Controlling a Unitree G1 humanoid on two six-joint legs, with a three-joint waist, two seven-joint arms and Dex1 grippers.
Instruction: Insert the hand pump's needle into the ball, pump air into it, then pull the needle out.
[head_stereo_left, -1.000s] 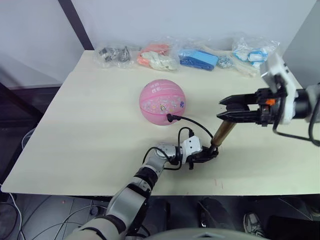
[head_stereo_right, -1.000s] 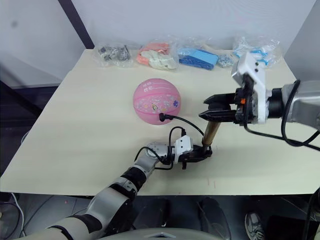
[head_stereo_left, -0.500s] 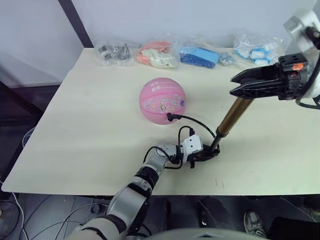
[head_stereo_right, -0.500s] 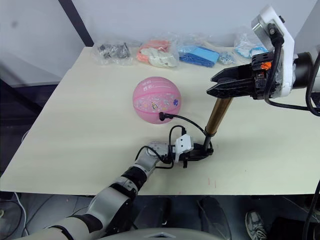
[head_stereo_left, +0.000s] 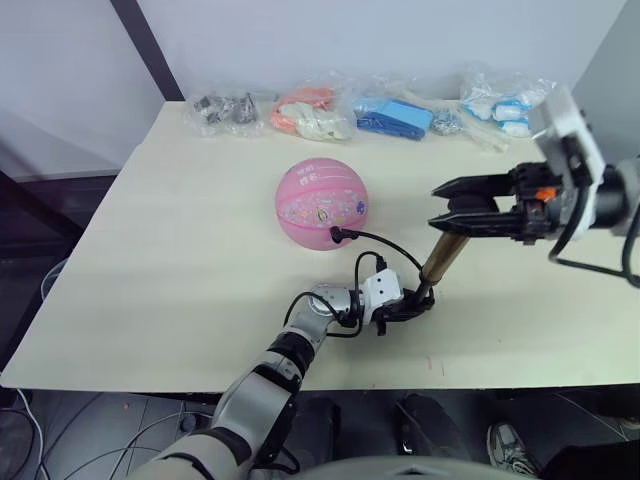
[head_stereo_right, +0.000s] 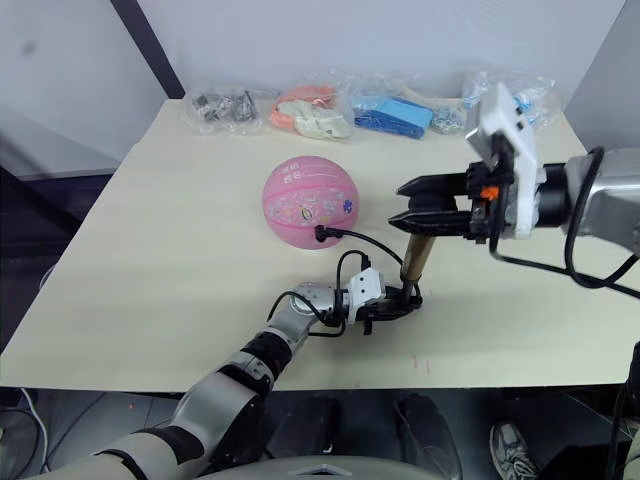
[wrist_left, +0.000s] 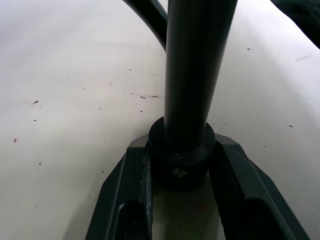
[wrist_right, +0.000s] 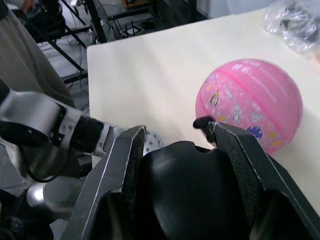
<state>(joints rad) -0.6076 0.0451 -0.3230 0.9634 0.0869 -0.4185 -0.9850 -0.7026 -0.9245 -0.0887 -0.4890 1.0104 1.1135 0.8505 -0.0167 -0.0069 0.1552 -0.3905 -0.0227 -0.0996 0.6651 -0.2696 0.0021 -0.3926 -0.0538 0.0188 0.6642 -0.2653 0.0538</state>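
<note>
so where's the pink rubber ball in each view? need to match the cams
Left eye: pink rubber ball at table centre, hose plugged into its near side.
Right eye: same spot, slightly further left.
Left wrist: not in it.
Right wrist: upper right, beyond the right gripper's fingers.
Shared landmark: the thin black hose's plug at the ball.

The pump (head_stereo_left: 441, 260) handle sits buried inside the right tool (head_stereo_left: 452, 207), and its barrel runs off the top edge of the left wrist view. The needle where the hose (head_stereo_left: 375, 241) meets the ball (head_stereo_left: 322, 202) is too small to make out. Contents of the far bags (head_stereo_left: 305, 112) stay indistinct.
</note>
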